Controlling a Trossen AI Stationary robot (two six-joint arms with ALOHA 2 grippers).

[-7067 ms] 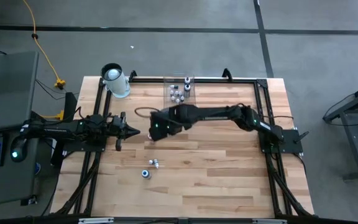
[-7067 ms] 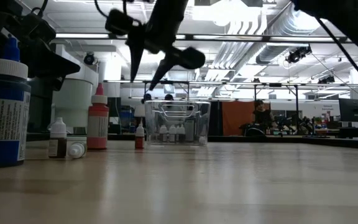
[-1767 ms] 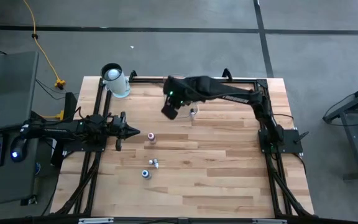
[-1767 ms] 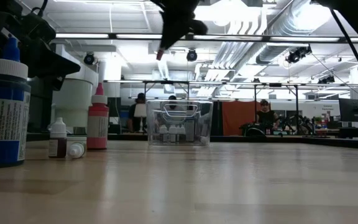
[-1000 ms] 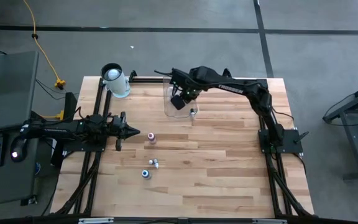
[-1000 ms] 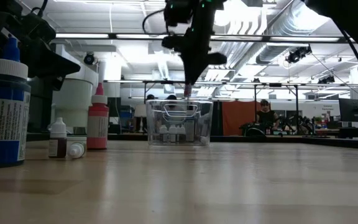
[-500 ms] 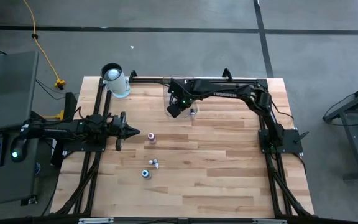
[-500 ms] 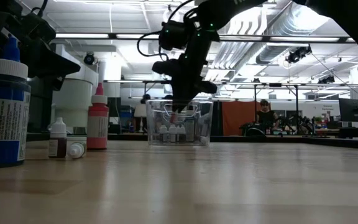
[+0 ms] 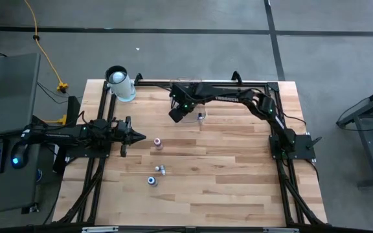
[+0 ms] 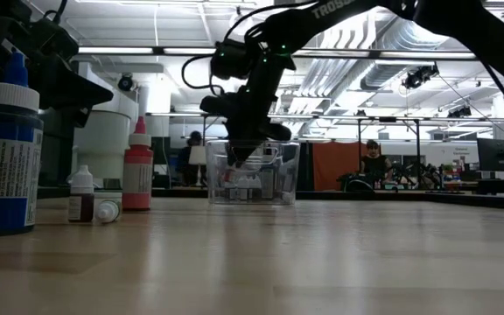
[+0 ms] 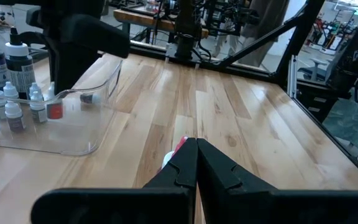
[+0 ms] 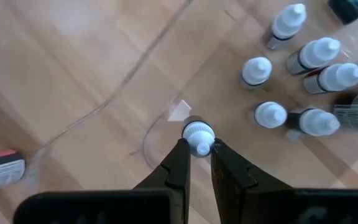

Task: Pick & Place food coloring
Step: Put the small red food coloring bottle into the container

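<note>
A: Where's the food coloring bottle (image 12: pixel 198 135) right now?

B: Pinched by its white cap between the fingers of the right gripper (image 12: pixel 197 154), which is narrowed onto it and reaches down into the clear bin (image 9: pixel 188 97) at the far middle of the table (image 9: pixel 238 175). In the low view that gripper (image 10: pixel 239 150) dips just inside the bin's rim (image 10: pixel 252 172).

A: Anything else in the bin?

B: A cluster of small white-capped bottles (image 12: pixel 316 54) stands close beside the held one, apart from it. The left wrist view shows several of them upright behind the bin's clear wall (image 11: pixel 73 134).

A: And loose ones on the table?

B: Four in the high view: a pink-red bottle (image 9: pixel 158 142) left of centre, and nearer the front two small whitish ones (image 9: pixel 162 170) with a blue-capped bottle (image 9: pixel 152 181) just beside them.

A: The left arm?

B: Its gripper (image 9: pixel 136 137) waits at the table's left side, fingers (image 11: pixel 219 168) pressed fully together, holding nothing; the pink-red bottle lies just past its tips.

A: What's in the far left corner?

B: A white cylinder (image 9: pixel 119 83), well apart from the bin.
</note>
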